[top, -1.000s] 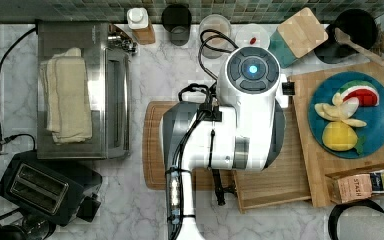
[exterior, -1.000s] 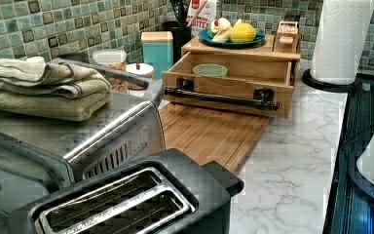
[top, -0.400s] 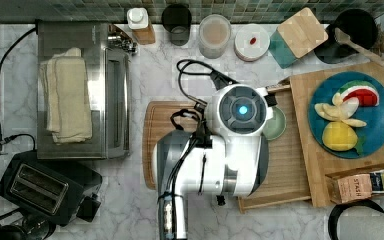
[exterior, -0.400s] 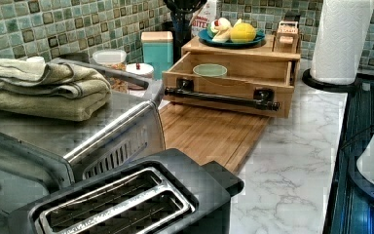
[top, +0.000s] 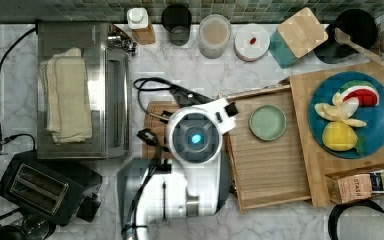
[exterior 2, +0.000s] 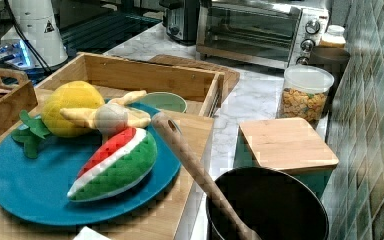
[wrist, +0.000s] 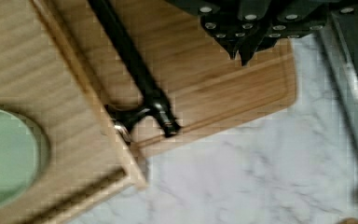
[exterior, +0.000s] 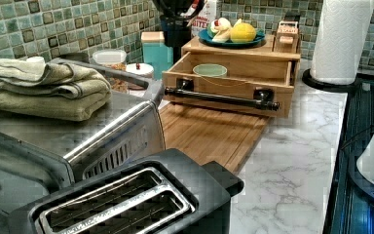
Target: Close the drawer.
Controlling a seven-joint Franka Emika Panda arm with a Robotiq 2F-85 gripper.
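Left view: the drawer [exterior: 233, 80] stands pulled out at upper centre, its black handle [exterior: 221, 97] facing the board [exterior: 209, 134], a green bowl [exterior: 210, 70] inside. In the wrist view the gripper [wrist: 242, 49] hangs above the board, fingertips together, holding nothing, apart from the handle.

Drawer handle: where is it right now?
In the left view the black bar handle runs along the open drawer's front, above the cutting board; the wrist view shows the gripper beside it, apart.
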